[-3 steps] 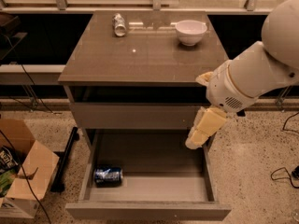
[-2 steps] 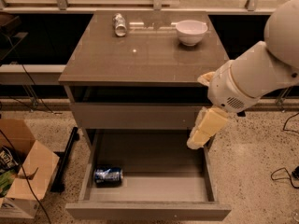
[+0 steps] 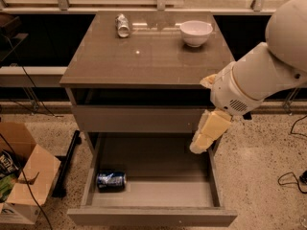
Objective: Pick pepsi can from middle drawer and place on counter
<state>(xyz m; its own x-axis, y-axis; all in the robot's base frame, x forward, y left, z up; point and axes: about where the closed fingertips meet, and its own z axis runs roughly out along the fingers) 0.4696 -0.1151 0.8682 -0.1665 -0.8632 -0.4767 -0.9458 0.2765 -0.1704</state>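
The pepsi can [image 3: 111,180], blue with white markings, lies on its side in the front left corner of the open middle drawer [image 3: 163,174]. The counter [image 3: 144,51] is the glossy grey-brown top above it. My gripper [image 3: 207,135], cream-coloured, hangs from the white arm over the drawer's right rear side, in front of the closed upper drawer front. It is well to the right of the can, above it, and holds nothing that I can see.
A pale silvery can [image 3: 123,25] lies at the counter's back left. A white bowl [image 3: 196,32] stands at the back right. An open cardboard box [image 3: 26,176] sits on the floor to the left. A cable [image 3: 292,178] lies on the floor to the right.
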